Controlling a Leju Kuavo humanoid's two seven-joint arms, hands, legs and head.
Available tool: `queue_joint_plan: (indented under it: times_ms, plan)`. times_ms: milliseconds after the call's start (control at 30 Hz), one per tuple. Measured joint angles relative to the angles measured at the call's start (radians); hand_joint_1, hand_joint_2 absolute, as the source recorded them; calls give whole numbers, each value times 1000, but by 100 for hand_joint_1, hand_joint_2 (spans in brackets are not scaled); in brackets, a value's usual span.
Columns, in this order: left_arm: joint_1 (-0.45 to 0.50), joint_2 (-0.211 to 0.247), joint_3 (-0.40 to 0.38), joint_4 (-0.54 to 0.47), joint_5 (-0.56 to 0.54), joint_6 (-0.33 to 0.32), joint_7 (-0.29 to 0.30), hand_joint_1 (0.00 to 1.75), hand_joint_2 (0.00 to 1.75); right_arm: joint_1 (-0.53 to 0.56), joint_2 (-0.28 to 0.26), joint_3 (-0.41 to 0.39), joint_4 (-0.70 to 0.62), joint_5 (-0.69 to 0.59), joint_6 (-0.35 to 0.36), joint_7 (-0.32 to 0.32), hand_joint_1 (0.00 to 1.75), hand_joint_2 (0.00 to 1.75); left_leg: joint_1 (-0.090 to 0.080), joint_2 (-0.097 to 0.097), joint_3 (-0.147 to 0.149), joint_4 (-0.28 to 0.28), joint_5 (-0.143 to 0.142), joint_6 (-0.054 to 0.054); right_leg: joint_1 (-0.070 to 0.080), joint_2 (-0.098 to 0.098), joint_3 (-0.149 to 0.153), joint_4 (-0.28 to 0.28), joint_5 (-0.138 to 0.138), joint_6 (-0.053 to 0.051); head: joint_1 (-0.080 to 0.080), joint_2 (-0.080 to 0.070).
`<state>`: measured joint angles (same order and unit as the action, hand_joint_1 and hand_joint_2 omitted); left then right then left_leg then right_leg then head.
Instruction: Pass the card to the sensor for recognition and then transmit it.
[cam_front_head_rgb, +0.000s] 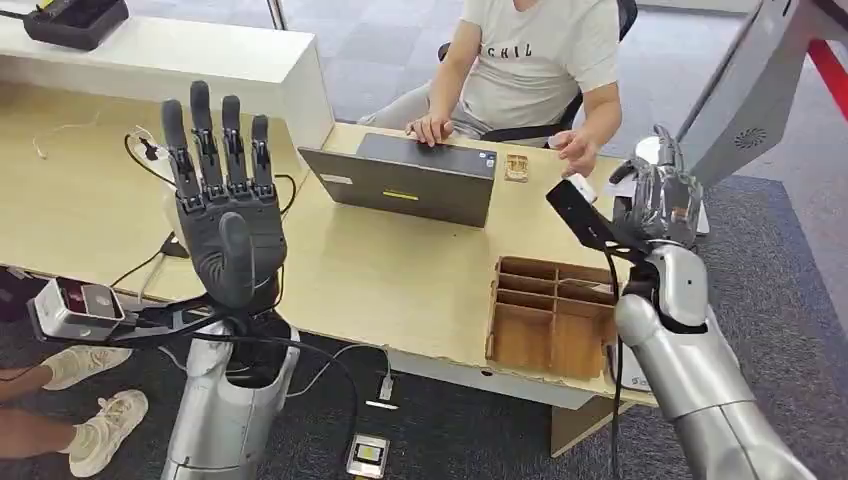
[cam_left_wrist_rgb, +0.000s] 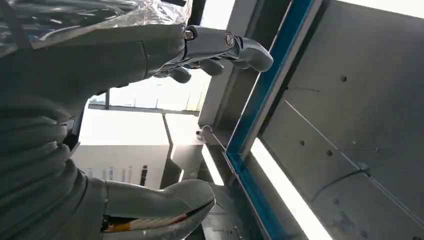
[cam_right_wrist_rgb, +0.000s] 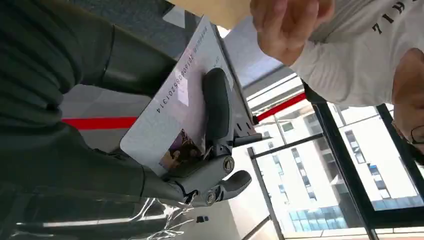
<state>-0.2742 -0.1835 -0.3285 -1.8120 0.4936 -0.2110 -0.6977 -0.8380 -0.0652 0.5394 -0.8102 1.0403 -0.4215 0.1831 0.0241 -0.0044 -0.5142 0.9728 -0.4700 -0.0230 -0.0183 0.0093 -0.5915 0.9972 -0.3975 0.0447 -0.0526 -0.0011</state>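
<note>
My right hand (cam_front_head_rgb: 665, 195) is raised over the desk's right end and grips a white card (cam_front_head_rgb: 582, 187). In the right wrist view the card (cam_right_wrist_rgb: 185, 105), printed with a number and a small picture, is pinned under my dark fingers (cam_right_wrist_rgb: 216, 107). A seated person's hand (cam_front_head_rgb: 577, 150) reaches close to the card's far end and appears in the right wrist view as the person's hand (cam_right_wrist_rgb: 285, 25). My left hand (cam_front_head_rgb: 230, 210) is held up with fingers straight and apart, holding nothing. The white card sensor (cam_front_head_rgb: 75, 305) is beside my left wrist.
A grey laptop (cam_front_head_rgb: 410, 180) stands open in front of the person. A wooden divided organiser (cam_front_head_rgb: 550, 315) sits at the desk's near right, and a small wooden box (cam_front_head_rgb: 516, 167) lies beside the laptop. Cables trail off the desk (cam_front_head_rgb: 380, 270) to a device on the floor (cam_front_head_rgb: 367, 455).
</note>
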Motion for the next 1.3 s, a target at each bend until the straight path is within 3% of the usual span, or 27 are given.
queue_joint_plan:
  times_ms: [433,1067,1100,1133,1300]
  plan:
    - [-11,-8,1,34,6,-18,0,0,175,-74,63,58,174,13,11,3,175,175,0,0,0,0,0,0,0,0,0,0,0,0,0,0]
    - [-12,-7,3,35,12,12,0,0,175,-97,108,96,275,13,21,-3,175,175,0,0,0,0,0,0,0,0,0,0,0,0,0,0]
    - [-12,-7,3,35,12,12,0,0,175,-97,108,98,277,13,21,-3,21,175,0,0,0,0,0,0,0,0,0,0,0,0,0,0]
    - [-12,-6,4,35,12,13,0,0,175,-97,109,99,280,13,21,-3,0,175,0,0,0,0,0,0,0,0,0,0,0,0,0,0]
    - [-12,-5,4,35,13,31,0,0,175,-97,114,110,295,19,20,-2,0,175,0,0,0,0,0,0,0,0,0,0,0,0,0,0]
